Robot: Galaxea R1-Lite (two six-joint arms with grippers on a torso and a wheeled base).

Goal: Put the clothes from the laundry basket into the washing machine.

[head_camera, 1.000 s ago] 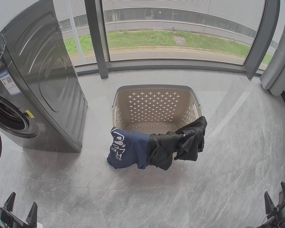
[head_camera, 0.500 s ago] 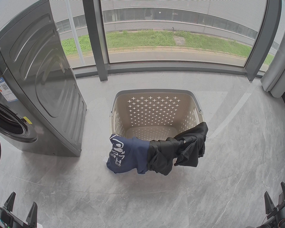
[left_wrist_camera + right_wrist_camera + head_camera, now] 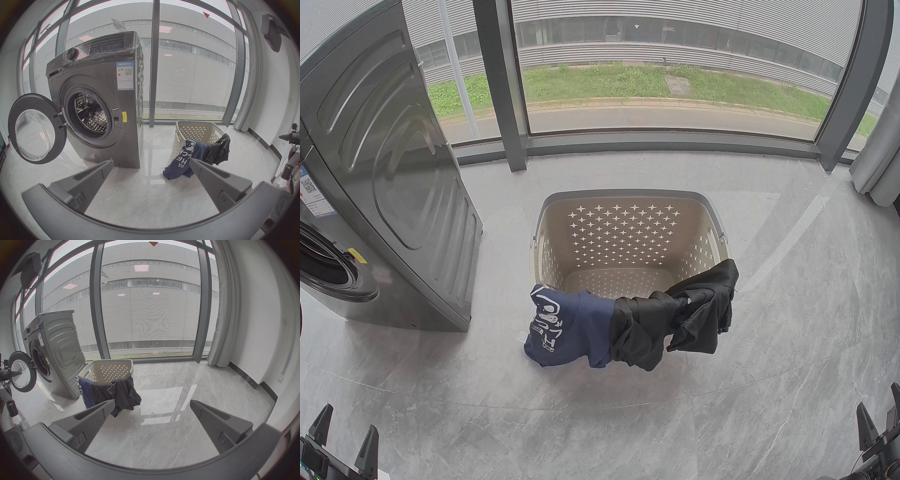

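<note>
A beige laundry basket (image 3: 628, 197) stands on the floor before the window. Over its near rim hang a navy blue shirt (image 3: 565, 325) with white print and a black garment (image 3: 675, 312). The grey washing machine (image 3: 387, 156) stands at the left, its round door (image 3: 36, 132) swung open and the drum (image 3: 90, 114) bare. My left gripper (image 3: 345, 437) is open at the near left, well short of the basket, nothing between its fingers. My right gripper (image 3: 878, 415) is open at the near right, also holding nothing. The basket (image 3: 200, 131) and clothes (image 3: 109, 393) lie ahead of both wrists.
Large windows and dark frame posts (image 3: 497, 81) stand behind the basket. A grey curtain (image 3: 878, 156) hangs at the far right. Bare marble floor (image 3: 612, 419) stretches between the grippers and the basket.
The whole head picture has shifted slightly, so the camera moved: basket and washer sit a little lower and more to the left in the frame. Clothes keep their places; both grippers have moved slightly with the robot.
</note>
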